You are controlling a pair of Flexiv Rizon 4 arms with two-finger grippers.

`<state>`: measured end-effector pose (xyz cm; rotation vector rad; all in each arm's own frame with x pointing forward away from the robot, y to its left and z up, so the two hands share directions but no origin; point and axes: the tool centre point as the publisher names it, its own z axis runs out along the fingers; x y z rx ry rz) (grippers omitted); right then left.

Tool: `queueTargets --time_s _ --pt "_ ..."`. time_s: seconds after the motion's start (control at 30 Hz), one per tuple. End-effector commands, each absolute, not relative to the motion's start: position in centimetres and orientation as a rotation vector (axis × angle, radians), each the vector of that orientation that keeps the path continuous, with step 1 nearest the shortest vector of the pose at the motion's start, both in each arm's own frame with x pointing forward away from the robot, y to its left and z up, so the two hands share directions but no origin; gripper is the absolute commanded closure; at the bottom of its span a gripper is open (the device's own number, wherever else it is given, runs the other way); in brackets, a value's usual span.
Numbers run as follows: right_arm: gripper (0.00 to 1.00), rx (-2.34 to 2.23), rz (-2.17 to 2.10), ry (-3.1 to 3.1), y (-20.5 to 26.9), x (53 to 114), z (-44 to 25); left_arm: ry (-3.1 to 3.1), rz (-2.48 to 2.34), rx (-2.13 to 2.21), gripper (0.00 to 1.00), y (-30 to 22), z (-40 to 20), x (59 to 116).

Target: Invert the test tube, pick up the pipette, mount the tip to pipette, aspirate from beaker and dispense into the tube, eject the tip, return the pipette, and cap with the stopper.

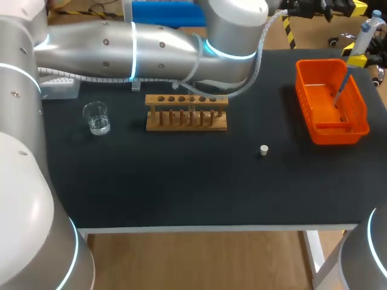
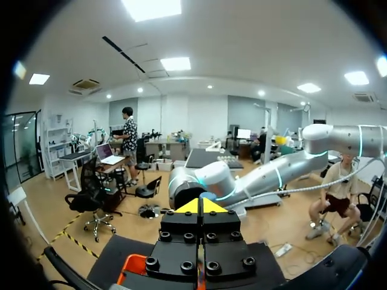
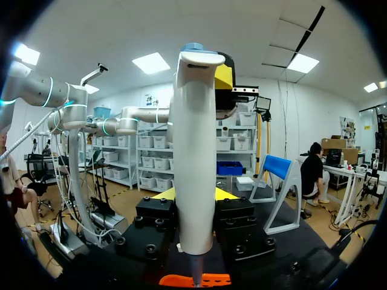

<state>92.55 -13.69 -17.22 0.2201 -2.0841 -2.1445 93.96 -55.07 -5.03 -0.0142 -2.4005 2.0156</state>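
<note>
Clamped mid-barrel in the right claw, upright above the orange basket beneath it: light, stiff, probably slippery pipette, best held by its body; left claw pinched together, empty.

The left arm stretches across the far side, its fingers pressed together. The right gripper clamps the pipette upright.

I see black matte table, white edge, white leg at near right corner. Wood-plank floor beneath. Wrist views: white ceiling, bright rectangular light panels, pale walls.
</note>
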Motion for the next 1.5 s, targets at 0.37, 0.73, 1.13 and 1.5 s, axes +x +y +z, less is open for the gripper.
queueTargets --time_s 0.37,0.73,1.13,1.5 --pt "1.00 0.222 -2.142 -2.086 -13.7 92.5 -17.2 -2.375 2.089 -0.048 1.00 -55.7 -6.1 92.9" --pt "1.00 0.222 -2.142 -2.086 -13.7 92.5 -17.2 -2.326 2.064 -0.044 1.00 -55.8 -6.9 93.3" --pt "1.00 0.222 -2.142 -2.086 -13.7 92.5 -17.2 -2.322 2.013 0.004 1.00 -55.9 -7.6 93.4" --pt "1.00 0.222 -2.142 -2.086 -13.7 92.5 -17.2 -2.340 1.973 0.031 1.00 -55.8 -7.9 93.3"
